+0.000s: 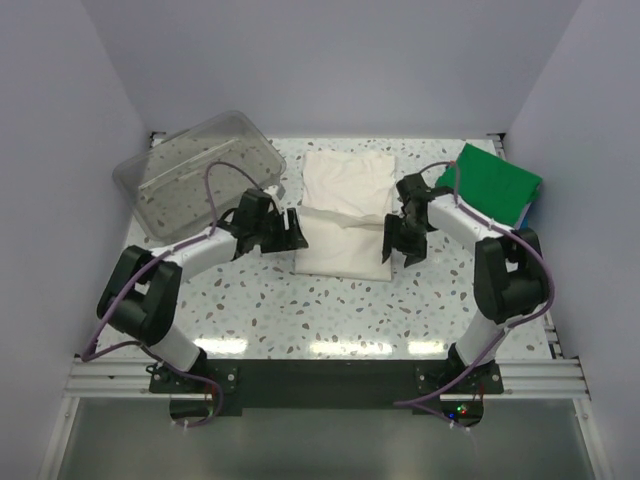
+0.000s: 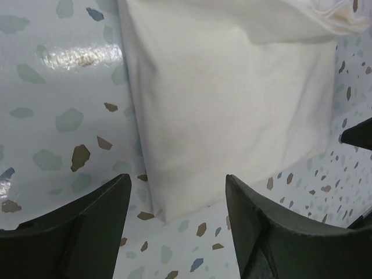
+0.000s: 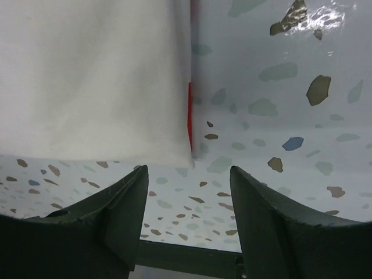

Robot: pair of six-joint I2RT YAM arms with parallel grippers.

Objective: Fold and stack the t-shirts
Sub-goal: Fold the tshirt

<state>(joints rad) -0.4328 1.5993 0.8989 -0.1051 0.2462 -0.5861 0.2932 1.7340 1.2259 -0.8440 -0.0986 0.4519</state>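
Both sets of jaws spread wide, nothing in either. Cream-white t-shirt (image 1: 345, 215) lies flat on the tabletop (image 1: 330, 310) between left jaws and right jaws, with a near corner just ahead of each gap. It looks sides-in with one cross fold laid over, not a compact packet yet. Folded green t-shirt (image 1: 495, 180) sits just beyond my right jaws, outboard. My read: final fold plus the move onto the green one are left. Clear tub (image 1: 200, 165) is beyond the left jaws, not involved.
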